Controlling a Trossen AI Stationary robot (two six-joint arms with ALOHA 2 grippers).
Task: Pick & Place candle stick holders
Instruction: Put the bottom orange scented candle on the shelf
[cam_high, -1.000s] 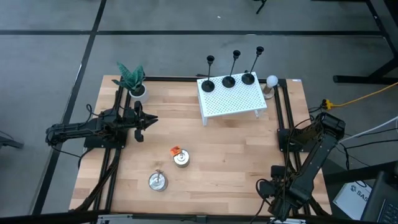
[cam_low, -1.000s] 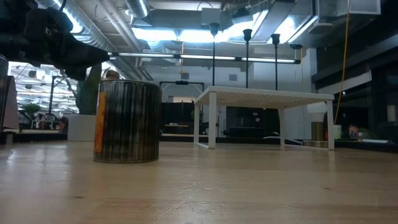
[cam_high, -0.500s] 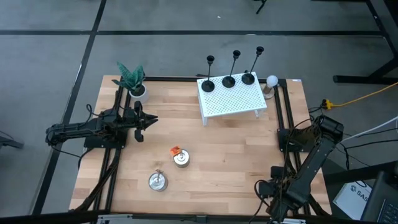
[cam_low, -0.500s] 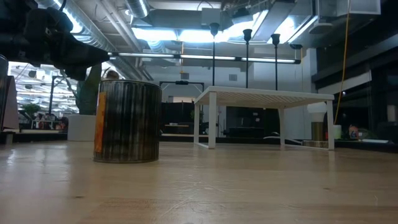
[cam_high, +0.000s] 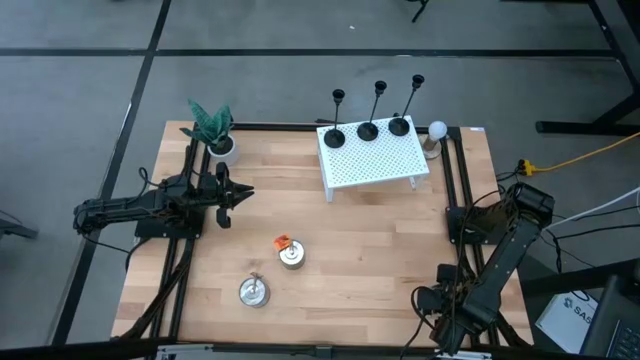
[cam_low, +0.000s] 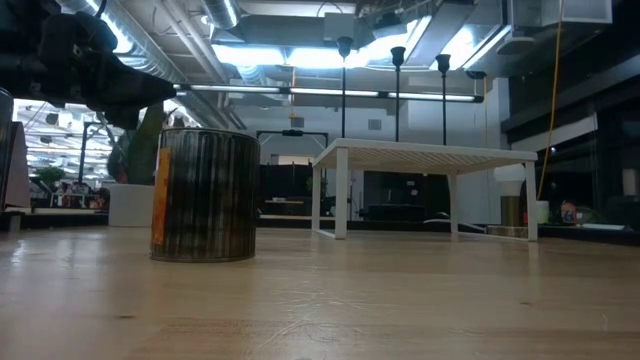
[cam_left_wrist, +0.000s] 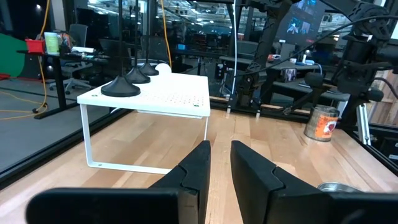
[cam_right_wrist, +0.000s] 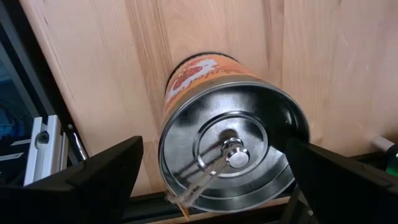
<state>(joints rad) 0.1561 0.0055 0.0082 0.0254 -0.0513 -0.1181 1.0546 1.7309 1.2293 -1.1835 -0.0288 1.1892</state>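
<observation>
Nothing has moved since a second ago. Your right claw (cam_right_wrist: 214, 168) gapes wide around an orange-labelled can (cam_right_wrist: 230, 134), writing unreadable; left claw (cam_left_wrist: 220, 163) nearly closed, empty.

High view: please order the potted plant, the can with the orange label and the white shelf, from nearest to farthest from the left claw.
From the left claw:
1. Potted plant, at the table's far left corner.
2. Can with the orange label, mid-table toward the near edge; clearly farther than the plant.
3. White shelf, far right side.
</observation>
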